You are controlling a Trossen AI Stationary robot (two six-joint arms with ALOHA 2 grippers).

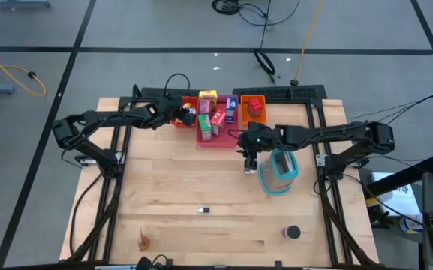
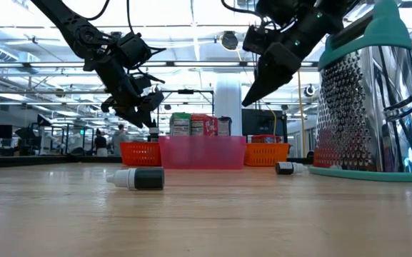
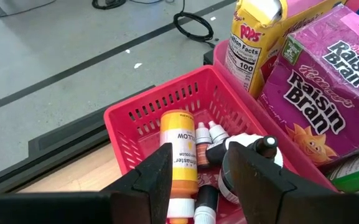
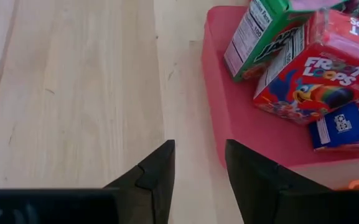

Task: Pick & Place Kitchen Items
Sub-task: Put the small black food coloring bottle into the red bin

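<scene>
Low view shows a small bottle (image 2: 137,178) lying on its side on the table (image 1: 178,187) nearest the front, with free wood all around it. Farther back, the right gripper (image 4: 198,168) hangs slightly open and empty beside the pink tray (image 4: 229,106) edge, near the cereal boxes (image 4: 303,62). Farthest, the left gripper (image 3: 198,180) hovers over the red basket (image 3: 135,118), fingers apart, empty, above the tiny bottles (image 3: 185,155) sorted there.
</scene>
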